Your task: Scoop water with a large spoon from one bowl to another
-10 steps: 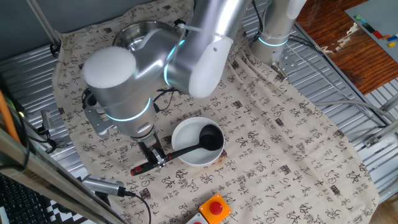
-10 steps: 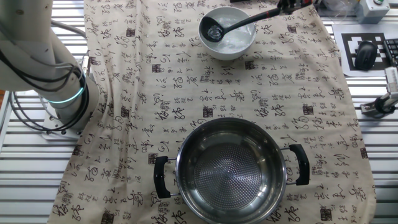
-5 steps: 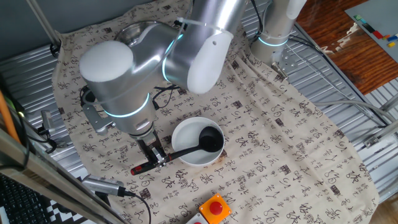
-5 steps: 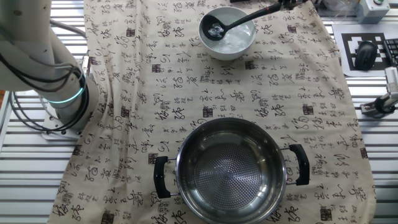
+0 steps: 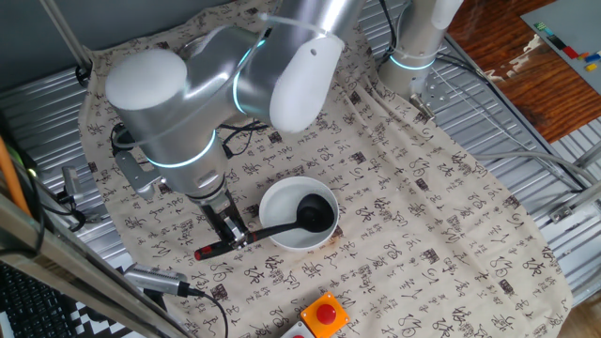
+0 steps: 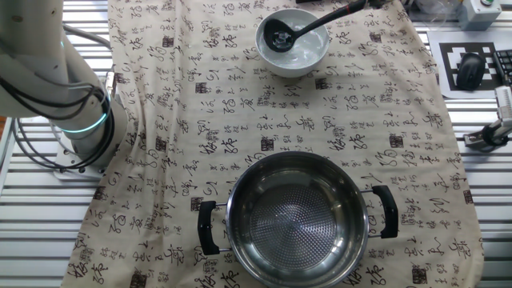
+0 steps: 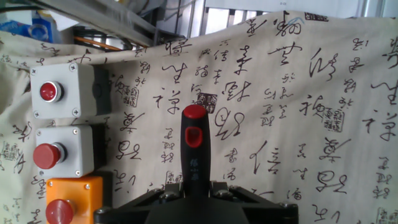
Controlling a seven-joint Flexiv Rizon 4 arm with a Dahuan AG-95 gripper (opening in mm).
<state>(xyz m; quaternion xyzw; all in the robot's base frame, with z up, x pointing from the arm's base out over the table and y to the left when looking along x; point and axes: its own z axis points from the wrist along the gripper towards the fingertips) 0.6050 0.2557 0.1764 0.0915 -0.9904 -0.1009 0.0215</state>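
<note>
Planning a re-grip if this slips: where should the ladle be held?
On the thin handle near its red tip, where the gripper pinches the ladle now, coming from above. The cup sits inside the white bowl, so only the handle overhangs the rim.

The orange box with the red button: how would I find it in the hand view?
Start at the patterned cloth and look to its left edge, where three button boxes stack. The orange box is lowest, under two grey boxes, the only coloured housing.

The black, red-tipped ladle (image 5: 272,226) has tilted, handle end now higher, its round cup still down inside the glossy white bowl.
</note>
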